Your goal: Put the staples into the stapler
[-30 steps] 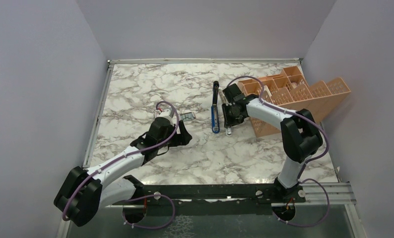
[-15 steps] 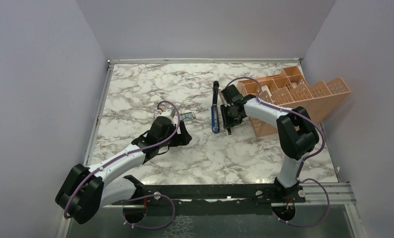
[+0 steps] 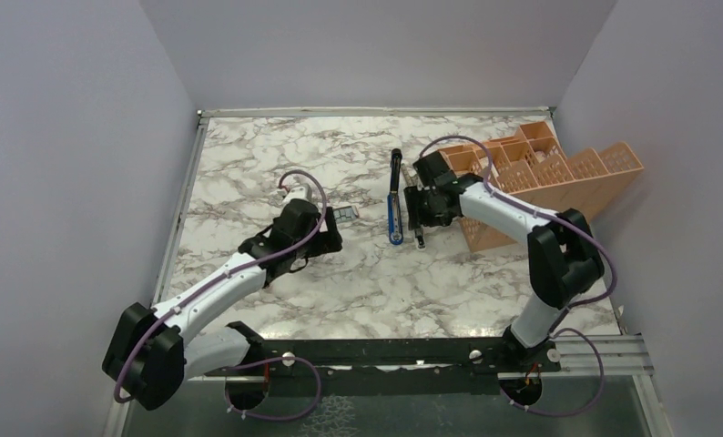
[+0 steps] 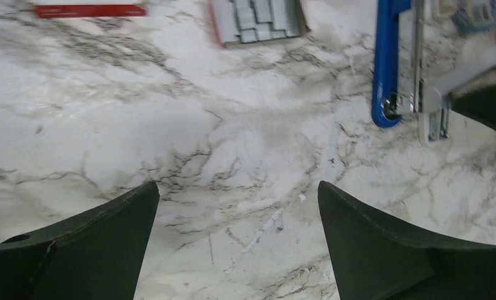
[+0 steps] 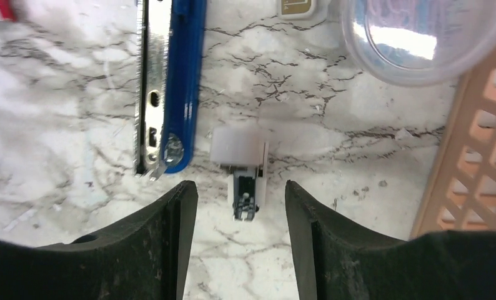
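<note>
Fetching a staple strip appears to be the step in hand. The slim blue stapler (image 5: 183, 75) lies opened just ahead-left of the right end effector (image 5: 240, 190), which is low, jaws apart, empty. The left end effector (image 4: 236, 194) hovers wide open, pointing down; silvery-grey staples (image 4: 258, 15) in their dark tray (image 4: 217, 25) lie ahead, calling for a forward reach and fine pinch

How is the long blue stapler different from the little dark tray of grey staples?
The long blue stapler is a narrow bar; the little dark tray of grey staples is small and stubby. The stapler is bright blue with a shiny metal strip beside it; the tray holds dull grey strips. Both lie flat on the marble table.
</note>
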{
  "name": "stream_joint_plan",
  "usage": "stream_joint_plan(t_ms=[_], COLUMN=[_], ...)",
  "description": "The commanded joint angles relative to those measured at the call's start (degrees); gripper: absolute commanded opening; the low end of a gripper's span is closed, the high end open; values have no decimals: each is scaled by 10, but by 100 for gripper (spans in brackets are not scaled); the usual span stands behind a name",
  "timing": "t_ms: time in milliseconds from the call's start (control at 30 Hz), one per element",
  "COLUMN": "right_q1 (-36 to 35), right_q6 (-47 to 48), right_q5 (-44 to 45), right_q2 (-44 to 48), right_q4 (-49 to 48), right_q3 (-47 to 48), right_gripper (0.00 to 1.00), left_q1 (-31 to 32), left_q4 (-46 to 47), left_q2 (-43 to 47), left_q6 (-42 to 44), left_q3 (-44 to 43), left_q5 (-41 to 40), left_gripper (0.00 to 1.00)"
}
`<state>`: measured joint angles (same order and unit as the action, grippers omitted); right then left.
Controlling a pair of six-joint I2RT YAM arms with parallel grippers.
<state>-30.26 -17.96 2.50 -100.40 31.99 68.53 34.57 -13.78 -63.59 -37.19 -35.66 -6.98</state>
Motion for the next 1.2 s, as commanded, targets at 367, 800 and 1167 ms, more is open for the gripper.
stream_joint_plan(t_ms=[367, 800, 1167], right_q1=[3, 3, 3], right_q6=[-24, -35, -48], right_q5=[-39, -68, -75], right_q2=[159, 164, 178], right_q4=[-48, -55, -64], right_q3=[-66, -85, -97], right_gripper=[59, 59, 58], left_q1=[-115, -134, -135], left_q4=[-339, -303, -250], left_q2=[67, 26, 43], left_q6=[-256, -270, -205], left_q3=[-17, 35, 35], left_q5=[-283, -232, -132], left_gripper=[97, 69, 23])
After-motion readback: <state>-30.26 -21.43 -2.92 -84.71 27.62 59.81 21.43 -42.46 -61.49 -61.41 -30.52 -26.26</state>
